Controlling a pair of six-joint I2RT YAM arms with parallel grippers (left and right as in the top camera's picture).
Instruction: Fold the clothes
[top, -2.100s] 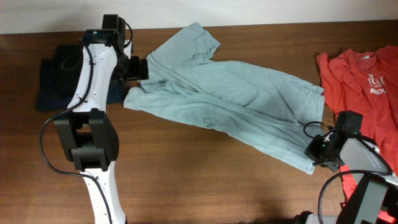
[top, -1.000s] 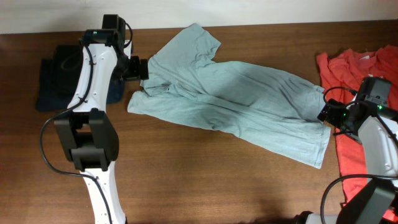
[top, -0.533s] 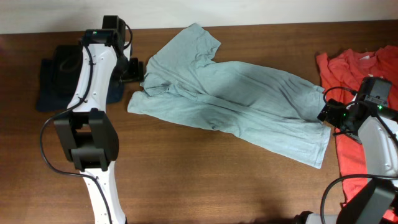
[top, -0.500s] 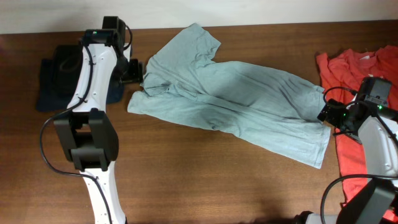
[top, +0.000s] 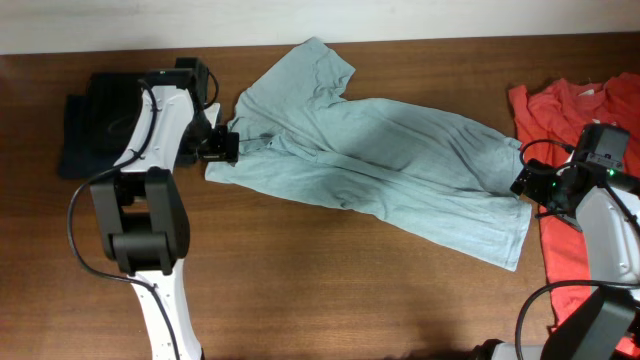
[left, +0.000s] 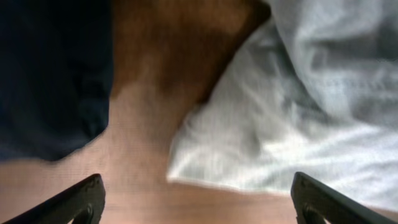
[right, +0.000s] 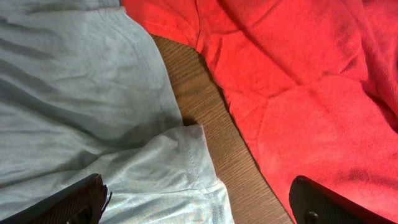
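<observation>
Across the table (top: 300, 290) lies a pale green shirt (top: 380, 160), crumpled. At its left edge is the left gripper (top: 220, 150), at its right edge the right gripper (top: 524, 186), beside a red shirt (top: 585, 140); both have fingers apart.

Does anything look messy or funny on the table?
Yes. The pale green shirt lies slanted across the table, wrinkled and bunched at its upper-left end instead of flat. The red shirt beside it is rumpled too.

Wooden table (top: 300, 290) under a pale wall (top: 400, 15)
Dark grain streaks run left to right across the brown top; the wall strip meets its far edge.
</observation>
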